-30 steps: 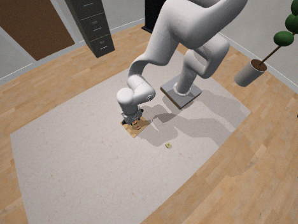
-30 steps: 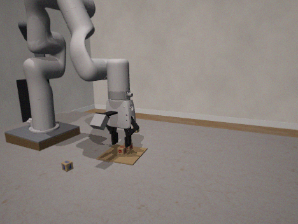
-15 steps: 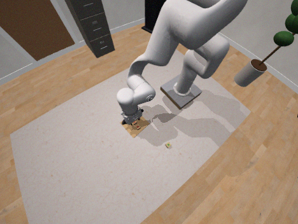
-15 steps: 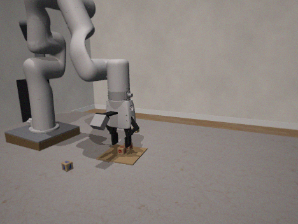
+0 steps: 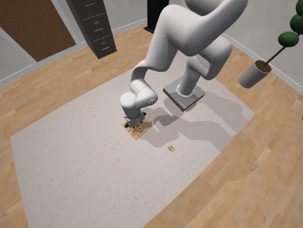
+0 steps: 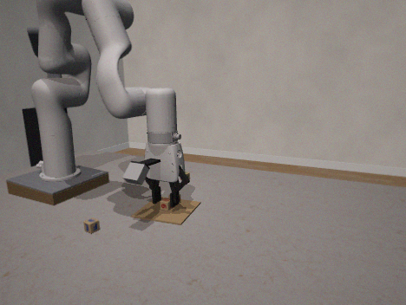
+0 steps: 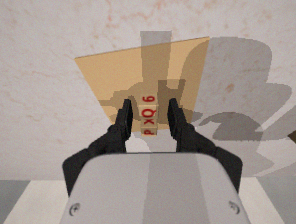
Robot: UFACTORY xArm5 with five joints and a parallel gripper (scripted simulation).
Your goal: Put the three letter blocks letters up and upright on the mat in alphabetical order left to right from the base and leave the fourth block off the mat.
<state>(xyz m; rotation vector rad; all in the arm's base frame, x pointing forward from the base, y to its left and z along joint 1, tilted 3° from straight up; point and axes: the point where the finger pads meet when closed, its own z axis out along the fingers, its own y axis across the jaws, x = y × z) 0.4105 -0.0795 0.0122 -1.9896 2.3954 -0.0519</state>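
- While the claw (image 5: pixel 138 124) (image 6: pixel 165 204) (image 7: pixel 150 106) points down over the mat (image 5: pixel 135 135) (image 6: pixel 181 217) (image 7: pixel 125 70), its fingers stand apart, released, nothing clamped.
- Red-lettered block (image 5: pixel 140 129) (image 6: pixel 165 204) (image 7: pixel 148 114) on the mat, between or just beside the fingertips; wrist view has visible gaps to both fingers.
- Second block (image 5: pixel 137 125) near it on the mat, mostly hidden by the claw in top view.
- Wrist view: red characters run in a column between the fingers, Q and X clearest; exact block edges and which faces are up, cannot tell.
- Loose block (image 5: pixel 171 148) (image 6: pixel 91 225) on the floor, fully off the mat, well apart; green mark on it from above, blue marks from the side.
- Small yellowish bit behind the claw in exterior view, too covered to identify.
- Mat lies flat, arm's shadow across part of it.
- Robot arm (image 5: pixel 158 52) (image 6: pixel 109 74) reaches over from its base (image 5: pixel 201 92) (image 6: pixel 26 187), which is off the mat.
- Full row of three on the mat: cannot confirm, claw blocks the view.
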